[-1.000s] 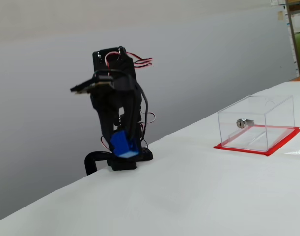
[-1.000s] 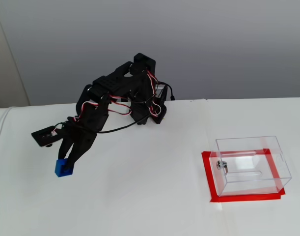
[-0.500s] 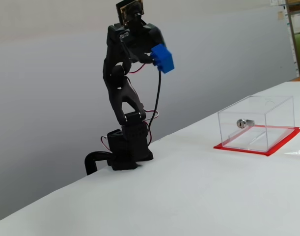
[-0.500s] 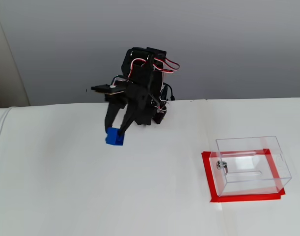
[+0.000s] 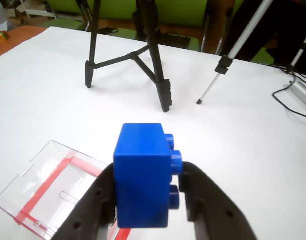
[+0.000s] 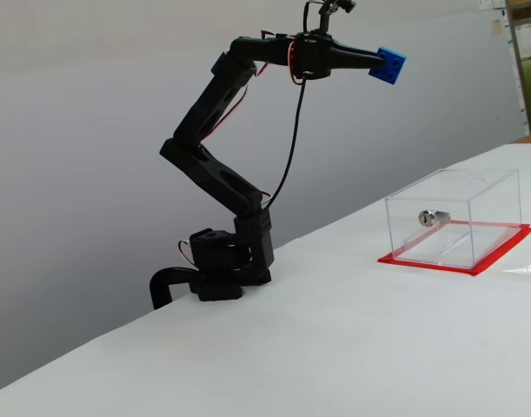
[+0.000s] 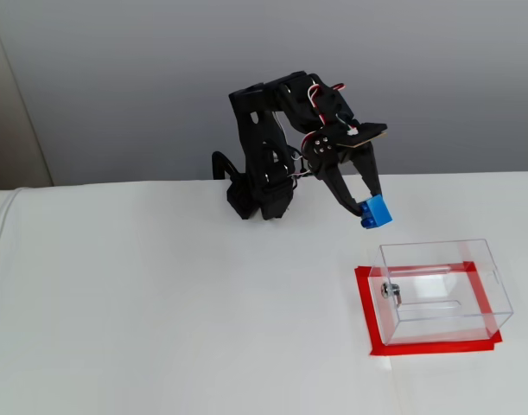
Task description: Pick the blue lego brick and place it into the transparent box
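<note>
While you look through the wrist view, the gripper [image 5: 151,200] is clenched on the brick [image 5: 142,175], studs facing right, with the box [image 5: 52,187] low at left, so you are not yet over its opening. From a fixed view, the brick [image 6: 389,64] rides high at the end of the outstretched arm [image 6: 222,174], well above the box [image 6: 454,217], likely to clear its walls. From another fixed view, the brick [image 7: 376,211] hangs just up-left of the box [image 7: 441,290] on the table [image 7: 160,303].
</note>
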Tool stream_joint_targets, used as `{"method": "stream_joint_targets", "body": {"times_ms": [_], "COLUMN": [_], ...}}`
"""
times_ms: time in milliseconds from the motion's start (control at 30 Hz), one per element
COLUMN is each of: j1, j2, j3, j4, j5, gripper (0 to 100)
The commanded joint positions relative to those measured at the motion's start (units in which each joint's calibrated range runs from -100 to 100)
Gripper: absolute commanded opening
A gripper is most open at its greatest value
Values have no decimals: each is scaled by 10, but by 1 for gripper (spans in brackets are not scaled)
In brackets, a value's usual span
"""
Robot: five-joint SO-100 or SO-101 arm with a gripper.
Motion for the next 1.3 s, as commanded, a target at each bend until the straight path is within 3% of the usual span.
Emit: {"method": "stream_joint_targets", "body": {"times_ms": [0, 700, 1167, 1267], "j1": [-90, -228, -245, -245], "j2": [20, 306, 340, 340], "j3": [-4, -135, -155, -154], "j4": [-7, -10, -10, -10], "j5": [29, 53, 53, 51], "gripper": [3, 3, 3, 10]}}
